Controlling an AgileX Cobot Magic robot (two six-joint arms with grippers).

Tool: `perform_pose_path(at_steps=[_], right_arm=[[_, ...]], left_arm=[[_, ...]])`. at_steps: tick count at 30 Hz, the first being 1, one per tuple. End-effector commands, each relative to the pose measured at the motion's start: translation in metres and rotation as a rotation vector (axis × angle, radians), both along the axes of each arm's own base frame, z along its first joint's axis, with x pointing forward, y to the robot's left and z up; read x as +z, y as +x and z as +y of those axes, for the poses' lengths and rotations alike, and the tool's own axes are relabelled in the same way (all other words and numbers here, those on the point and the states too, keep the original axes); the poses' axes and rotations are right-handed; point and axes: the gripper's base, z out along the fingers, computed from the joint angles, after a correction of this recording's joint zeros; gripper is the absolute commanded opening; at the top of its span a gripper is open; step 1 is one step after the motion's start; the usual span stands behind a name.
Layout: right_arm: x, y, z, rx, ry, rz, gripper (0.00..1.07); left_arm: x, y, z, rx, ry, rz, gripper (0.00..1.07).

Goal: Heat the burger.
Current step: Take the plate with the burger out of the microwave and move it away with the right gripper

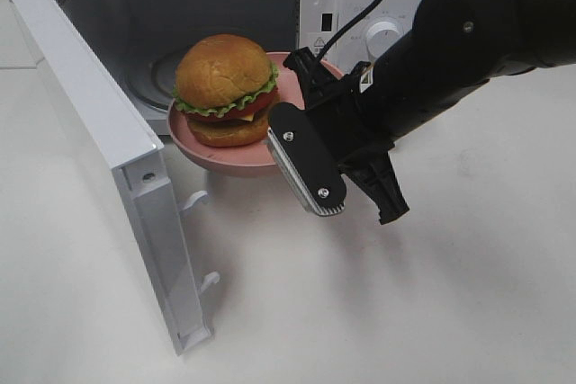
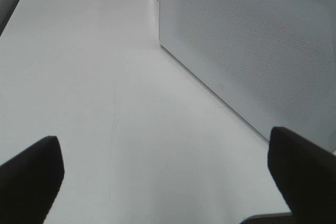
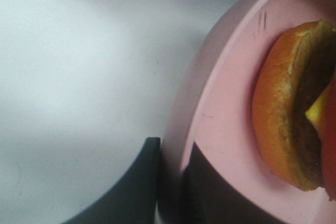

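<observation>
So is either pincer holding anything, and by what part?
The right pincer grips the pink plate by its rim, with the burger on it. The left pincer is open, holding nothing.

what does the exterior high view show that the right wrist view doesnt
Only the exterior high view shows the microwave, its open door, the control knob and the whole right gripper. Only the right wrist view shows its jaws pinching the rim up close. Both show the burger sitting on the pink plate.
</observation>
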Motion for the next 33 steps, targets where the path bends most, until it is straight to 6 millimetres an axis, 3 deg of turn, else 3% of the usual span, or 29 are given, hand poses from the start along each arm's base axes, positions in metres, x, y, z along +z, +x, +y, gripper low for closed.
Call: perform_pose_path(at_steps=[1, 33], right_arm=[[0.016, -0.006, -0.008, -0.023, 0.057, -0.079, 0.0], [0.03, -0.117, -0.088, -0.125, 0.155, -0.094, 0.0]], left_arm=[[0.001, 0.0, 0.0, 0.008, -0.007, -0.018, 0.98], [0.001, 0.0, 0.0, 0.008, -0.007, -0.018, 0.98]])
